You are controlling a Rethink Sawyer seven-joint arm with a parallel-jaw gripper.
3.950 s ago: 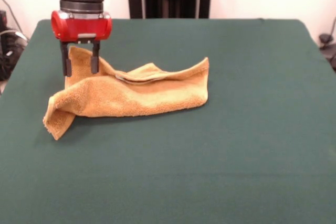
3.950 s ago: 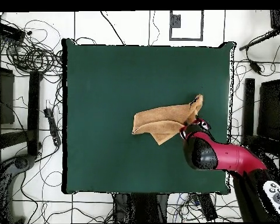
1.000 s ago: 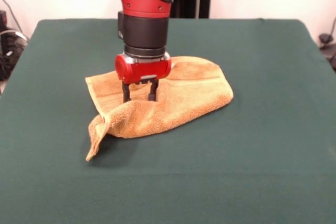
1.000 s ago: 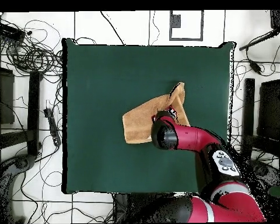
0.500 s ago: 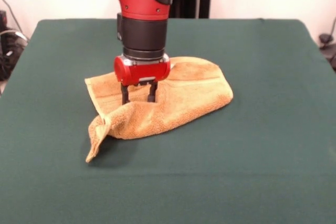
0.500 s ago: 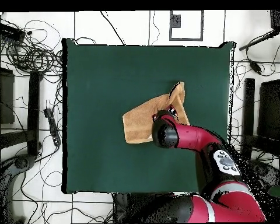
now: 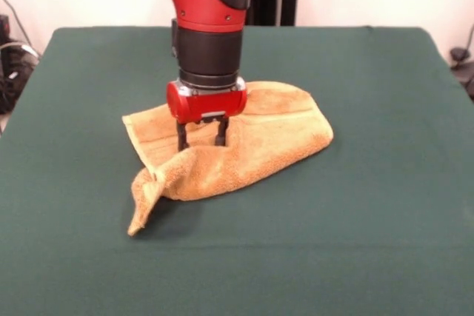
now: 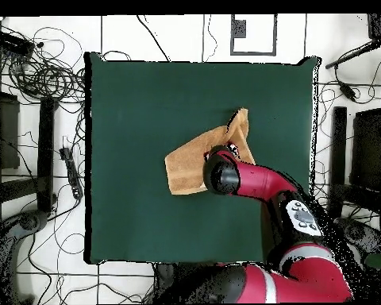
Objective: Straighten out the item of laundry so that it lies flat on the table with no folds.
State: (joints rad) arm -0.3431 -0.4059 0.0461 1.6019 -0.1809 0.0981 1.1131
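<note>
The orange-tan towel (image 7: 274, 127) lies crumpled near the middle of the green table (image 7: 370, 220). One layer is folded over, and a twisted corner points toward the table's near left. My gripper (image 7: 201, 140) points straight down over the towel's left part. It is open at a raised fold of the cloth, with its tips sunk into the terry. In the overhead view the towel (image 8: 186, 167) shows to the left of and above the arm's wrist (image 8: 221, 175), which hides the gripper. No white tag shows.
The red arm (image 8: 281, 198) reaches in from the table's lower right in the overhead view. Cables and stands (image 8: 43, 79) lie on the floor around the table (image 8: 146, 103).
The gripper and the fold have shifted slightly toward the table's near side. Since four seconds ago the towel has been dragged from the left toward the middle and has bunched up.
</note>
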